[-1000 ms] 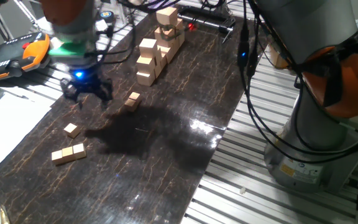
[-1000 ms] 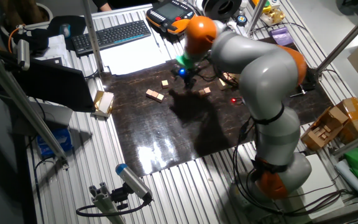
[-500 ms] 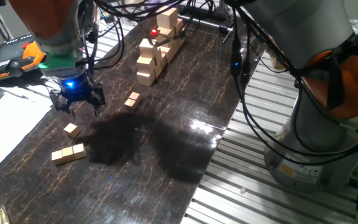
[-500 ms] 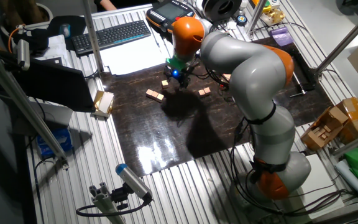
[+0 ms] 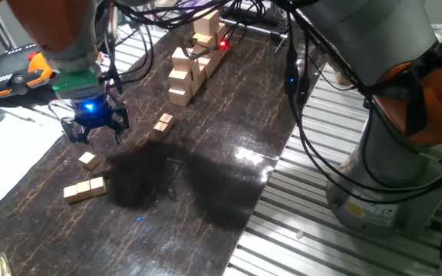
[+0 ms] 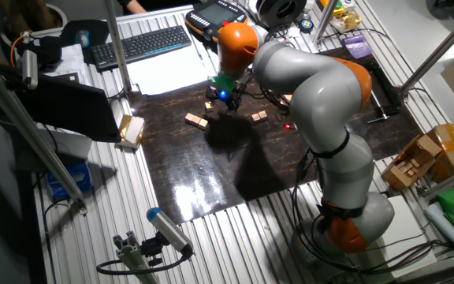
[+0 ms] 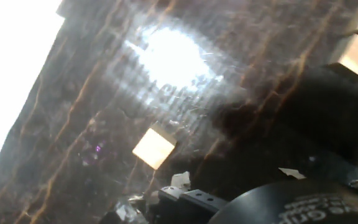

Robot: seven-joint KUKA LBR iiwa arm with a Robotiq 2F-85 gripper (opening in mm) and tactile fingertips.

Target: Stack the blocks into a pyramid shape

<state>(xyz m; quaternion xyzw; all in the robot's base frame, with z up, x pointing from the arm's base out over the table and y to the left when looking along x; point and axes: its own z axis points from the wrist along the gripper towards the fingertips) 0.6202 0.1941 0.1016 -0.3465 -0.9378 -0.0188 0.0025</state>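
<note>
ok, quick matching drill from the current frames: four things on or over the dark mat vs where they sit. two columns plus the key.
Things:
1. gripper
2. single cube
3. pair of cubes
4. lone cube

Places:
A. side by side and touching, nearest the mat's front-left edge
B. by itself, between the tall block stack and the gripper
C. above the mat, blue light lit, holding nothing
D. just below the gripper, apart from the pair

Pairs: 1-C, 2-D, 3-A, 4-B

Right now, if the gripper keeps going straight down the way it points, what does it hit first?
Most likely the single tan cube just below the gripper; the hand view shows that cube close ahead. Otherwise the dark mat. Depth is uncertain.
</note>
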